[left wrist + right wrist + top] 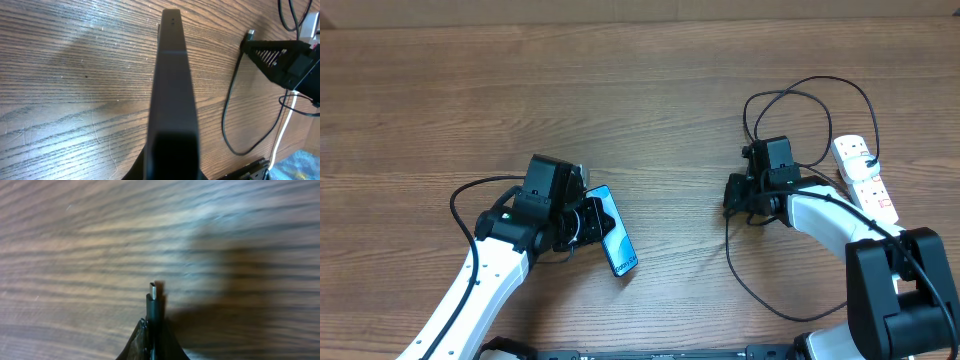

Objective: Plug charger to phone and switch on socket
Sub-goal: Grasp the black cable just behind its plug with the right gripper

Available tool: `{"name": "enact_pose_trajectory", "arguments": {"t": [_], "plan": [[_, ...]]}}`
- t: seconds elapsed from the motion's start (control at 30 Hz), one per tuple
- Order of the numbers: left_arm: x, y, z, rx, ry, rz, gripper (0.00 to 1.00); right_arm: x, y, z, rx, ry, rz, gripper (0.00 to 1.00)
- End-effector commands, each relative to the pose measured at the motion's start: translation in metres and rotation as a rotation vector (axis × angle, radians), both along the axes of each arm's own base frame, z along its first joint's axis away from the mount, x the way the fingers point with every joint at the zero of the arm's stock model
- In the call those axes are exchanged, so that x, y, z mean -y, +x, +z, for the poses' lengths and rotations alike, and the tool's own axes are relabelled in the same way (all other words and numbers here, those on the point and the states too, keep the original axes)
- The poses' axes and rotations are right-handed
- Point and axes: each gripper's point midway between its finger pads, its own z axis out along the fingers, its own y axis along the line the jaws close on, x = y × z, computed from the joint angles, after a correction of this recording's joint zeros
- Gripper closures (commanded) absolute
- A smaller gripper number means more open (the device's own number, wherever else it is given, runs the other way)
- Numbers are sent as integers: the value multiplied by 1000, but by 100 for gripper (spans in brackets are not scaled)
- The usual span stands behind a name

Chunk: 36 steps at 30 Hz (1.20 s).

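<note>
My left gripper (592, 222) is shut on the phone (613, 243), which is held on edge above the table, its blue-white screen facing up-right in the overhead view. In the left wrist view the phone's dark edge (172, 75) runs up the frame from my jaws (172, 155). My right gripper (732, 192) is shut on the charger connector (153, 291), its metal tip pointing left on the table. The black charger cable (740, 275) loops under the right arm and behind to the socket (865, 175), a white power strip at the far right.
The right arm (282, 57) with the connector tip shows at the upper right of the left wrist view. A white cord (285, 125) runs down the right side there. Wooden table (650, 90) lies between the two grippers.
</note>
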Motion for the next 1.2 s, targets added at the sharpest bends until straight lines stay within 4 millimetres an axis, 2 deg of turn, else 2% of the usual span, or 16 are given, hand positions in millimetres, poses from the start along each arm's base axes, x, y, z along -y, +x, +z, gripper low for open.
{"name": "enact_pose_trajectory", "arguments": {"t": [0.0, 0.17, 0.3, 0.4, 0.7, 0.83, 0.97, 1.17], "plan": [[4, 2, 6, 6, -30, -2, 96, 44, -11, -22, -49, -199, -153, 96], [4, 2, 6, 7, -30, -2, 96, 48, -14, -12, -105, -234, -161, 96], [4, 2, 6, 7, -30, -2, 96, 71, -24, 13, -181, -399, -272, 96], [4, 2, 6, 7, -30, -2, 96, 61, -30, 24, -209, -437, -244, 96], [4, 2, 6, 7, -30, -2, 96, -1, -44, 2, -204, -283, -89, 96], [4, 2, 6, 7, -30, -2, 96, -8, -48, -7, -188, -269, -65, 96], [4, 2, 6, 7, -30, -2, 95, -11, -56, -16, -198, -245, -24, 91], [4, 2, 6, 7, -30, -2, 96, -9, -63, -25, -206, -240, -20, 77]]}}
